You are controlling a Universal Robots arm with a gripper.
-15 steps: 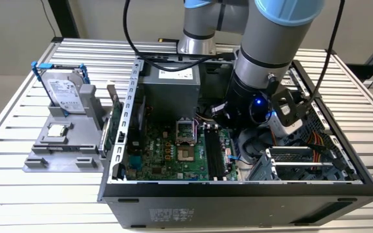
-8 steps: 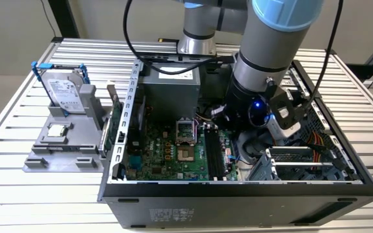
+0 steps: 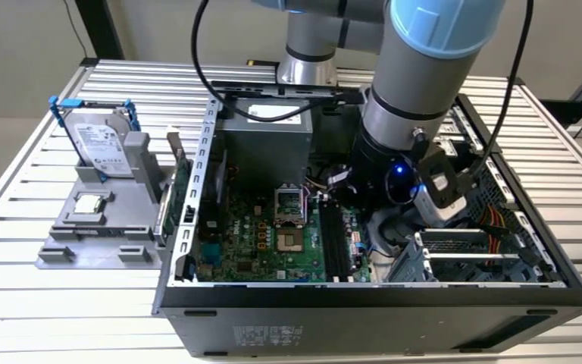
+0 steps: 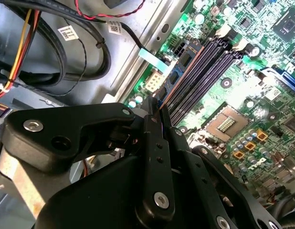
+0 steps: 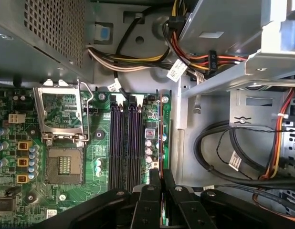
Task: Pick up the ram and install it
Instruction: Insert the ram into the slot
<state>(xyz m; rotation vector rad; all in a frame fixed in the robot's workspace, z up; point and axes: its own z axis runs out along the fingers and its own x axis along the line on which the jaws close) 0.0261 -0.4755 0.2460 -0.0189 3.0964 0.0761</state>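
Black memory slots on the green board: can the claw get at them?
Probably yes: the claw, shut on the thin flat ram stick, hangs beside the black memory slots, nothing between.

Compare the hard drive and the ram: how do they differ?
The hard drive is a broad silver box; the ram is a thin stick seen edge-on. The hard drive stands in a grey holder outside the case; the ram is gripped by the end effector above the motherboard. Both stand on edge.
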